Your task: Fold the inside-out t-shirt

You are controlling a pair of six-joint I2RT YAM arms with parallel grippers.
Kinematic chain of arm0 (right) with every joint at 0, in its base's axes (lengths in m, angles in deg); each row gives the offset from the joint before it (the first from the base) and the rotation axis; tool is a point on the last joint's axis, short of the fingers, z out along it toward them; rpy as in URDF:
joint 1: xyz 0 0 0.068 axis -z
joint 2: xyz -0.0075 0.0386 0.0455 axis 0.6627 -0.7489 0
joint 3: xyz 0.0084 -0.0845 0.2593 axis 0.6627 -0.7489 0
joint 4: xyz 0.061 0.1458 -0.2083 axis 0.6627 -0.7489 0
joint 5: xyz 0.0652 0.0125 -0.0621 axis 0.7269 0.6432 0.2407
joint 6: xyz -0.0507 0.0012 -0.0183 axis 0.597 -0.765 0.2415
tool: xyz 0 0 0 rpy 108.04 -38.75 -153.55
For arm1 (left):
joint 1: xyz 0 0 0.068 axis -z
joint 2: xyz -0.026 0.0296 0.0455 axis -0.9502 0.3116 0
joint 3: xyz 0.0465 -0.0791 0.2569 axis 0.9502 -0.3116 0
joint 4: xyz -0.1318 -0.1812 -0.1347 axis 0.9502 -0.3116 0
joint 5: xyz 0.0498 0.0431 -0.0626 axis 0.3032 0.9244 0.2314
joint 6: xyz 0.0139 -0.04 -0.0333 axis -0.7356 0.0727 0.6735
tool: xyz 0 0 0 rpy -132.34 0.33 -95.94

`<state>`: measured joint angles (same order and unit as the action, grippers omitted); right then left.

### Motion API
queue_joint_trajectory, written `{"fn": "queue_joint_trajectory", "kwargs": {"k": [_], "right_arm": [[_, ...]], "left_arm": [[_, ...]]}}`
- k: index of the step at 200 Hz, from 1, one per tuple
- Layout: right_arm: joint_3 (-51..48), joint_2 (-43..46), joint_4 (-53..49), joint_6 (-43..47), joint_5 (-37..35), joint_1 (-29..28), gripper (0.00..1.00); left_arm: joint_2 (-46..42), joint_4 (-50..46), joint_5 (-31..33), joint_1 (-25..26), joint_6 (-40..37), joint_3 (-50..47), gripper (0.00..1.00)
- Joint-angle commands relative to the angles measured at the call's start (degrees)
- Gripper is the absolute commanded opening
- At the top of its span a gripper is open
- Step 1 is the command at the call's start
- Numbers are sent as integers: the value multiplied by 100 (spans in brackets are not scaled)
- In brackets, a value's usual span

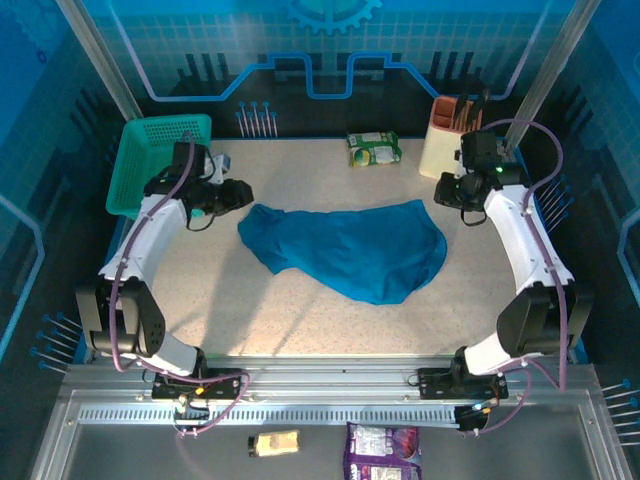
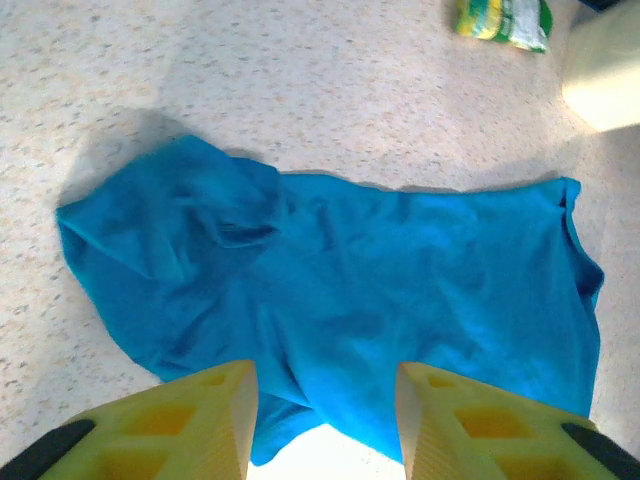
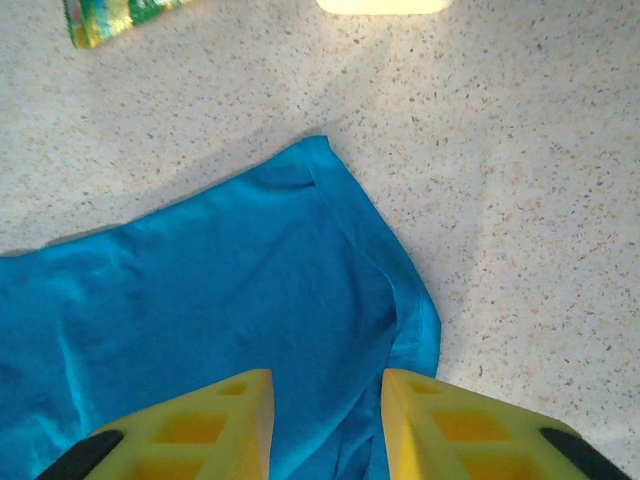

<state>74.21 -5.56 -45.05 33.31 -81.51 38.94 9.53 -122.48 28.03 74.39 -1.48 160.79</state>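
Inside-out t-shirt [image 1: 350, 250] lies flat but rumpled at mid-counter, a wide lopsided patch. The broad rounded end points right, the narrower bunched end left. The speckled counter [image 1: 300, 320] is bare all along the near side of the cloth. A bare strip also runs behind it, up to a green snack packet [image 1: 373, 149] and a cream holder [image 1: 440, 140] at the back. A teal mesh basket [image 1: 150, 160] sits at the far left corner, apart from the cloth.

Left arm reaches forward with its elbow bent. The left pincer [image 1: 225, 195] is just off the shirt's left end, near the basket. Right arm mirrors it, with the right pincer [image 1: 455, 195] just off the shirt's right edge, beside the holder. Both wrist views look down on the cloth. In each, the yellow fingers [image 2: 200, 420] stand partly open with nothing held between them.

Cloth is soft, medium blue and unprinted. Loose folds pile at the left end. A stitched hem runs along the right edge to a sharp corner. Counter surface is pale, matte and flecked like stone.
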Motion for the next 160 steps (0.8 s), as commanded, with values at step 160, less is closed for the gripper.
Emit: {"fn": "queue_joint_trajectory", "kwargs": {"k": [160], "right_arm": [[-543, -1893, 624, 324, 510, -1837, 37]], "left_arm": [[44, 2623, 239, 1190, 2199, -3427, 35]]}}
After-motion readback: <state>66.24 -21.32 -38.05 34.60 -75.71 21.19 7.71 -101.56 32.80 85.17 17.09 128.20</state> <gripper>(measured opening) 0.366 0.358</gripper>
